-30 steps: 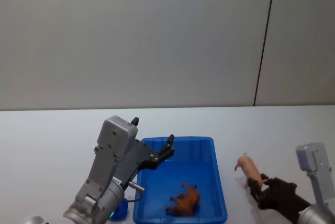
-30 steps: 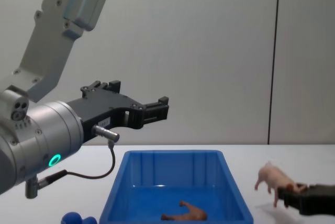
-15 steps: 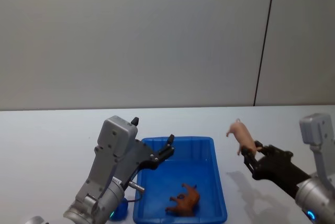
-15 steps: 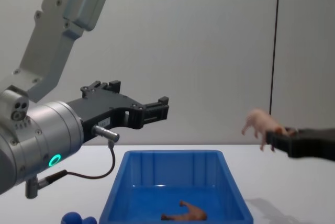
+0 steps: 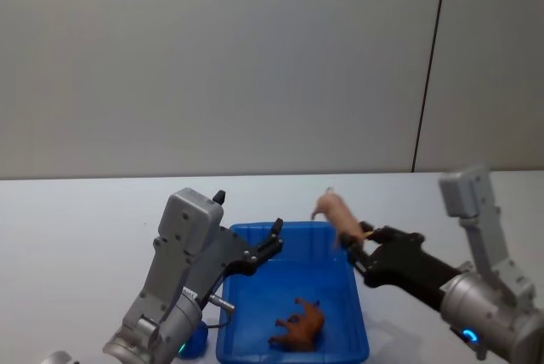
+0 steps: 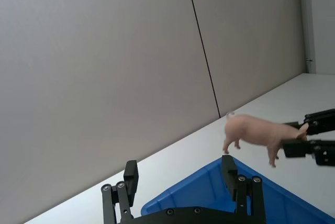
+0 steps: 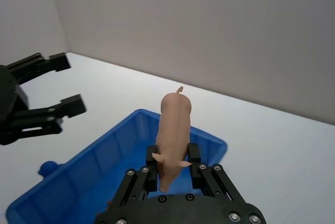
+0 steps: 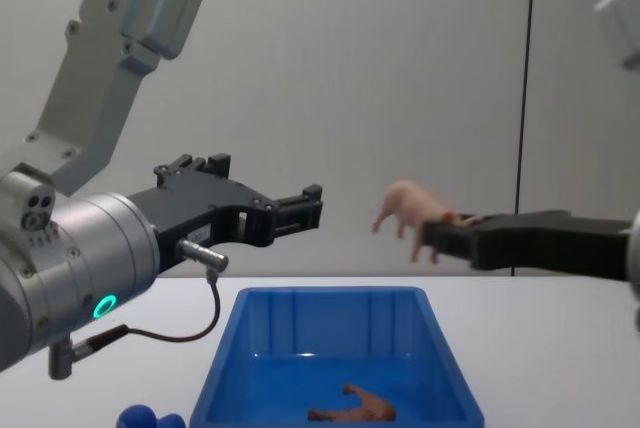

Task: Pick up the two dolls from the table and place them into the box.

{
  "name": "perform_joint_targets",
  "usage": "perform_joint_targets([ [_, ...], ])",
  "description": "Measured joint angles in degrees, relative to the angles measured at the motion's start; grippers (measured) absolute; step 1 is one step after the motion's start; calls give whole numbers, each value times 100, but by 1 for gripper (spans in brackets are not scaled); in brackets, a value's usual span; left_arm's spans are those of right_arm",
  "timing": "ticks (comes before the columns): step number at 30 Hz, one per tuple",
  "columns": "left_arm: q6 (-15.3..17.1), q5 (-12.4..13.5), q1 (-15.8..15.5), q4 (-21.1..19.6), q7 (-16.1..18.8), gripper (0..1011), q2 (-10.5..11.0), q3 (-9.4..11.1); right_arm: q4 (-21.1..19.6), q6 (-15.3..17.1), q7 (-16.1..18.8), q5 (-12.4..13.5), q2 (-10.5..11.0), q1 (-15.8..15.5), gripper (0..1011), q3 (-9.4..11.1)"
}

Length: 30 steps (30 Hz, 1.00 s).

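Left hand (image 5: 277,237) released above the box (image 5: 327,227); right hand (image 5: 357,249) grasping the pale pink pig (image 5: 338,209) over the box's right rim.

Left of the box, the table (image 5: 85,228) carries a small blue object (image 5: 195,343) just beside the box's near left corner. The left hand hangs over the box's left half, fingers spread apart, holding nothing. Inside the box, the brown four-legged animal (image 5: 299,324) rests on the floor toward the near wall. Over the right rim, toward the far corner, the right hand is clenched on the pig's head end (pig airborne, clear of the box walls), tail pointing away from the hand.
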Motion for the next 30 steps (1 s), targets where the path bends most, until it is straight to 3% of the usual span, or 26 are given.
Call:
perform_joint_targets([
  [3, 0, 0, 0, 0, 0, 1002, 0, 0, 53, 92, 151, -57, -69, 59, 359, -81],
  [14, 0, 0, 0, 0, 0, 1002, 0, 0, 173, 182, 358, -147, -174, 152, 705, -217],
  [16, 0, 0, 0, 0, 0, 1001, 0, 0, 181, 135, 360, -152, -150, 152, 796, -210],
  [24, 0, 0, 0, 0, 0, 1002, 0, 0, 117, -58, 285, -109, 25, 55, 997, -93],
  [30, 0, 0, 0, 0, 0, 1002, 0, 0, 8, -196, 185, -20, 223, -95, 1001, 35],
])
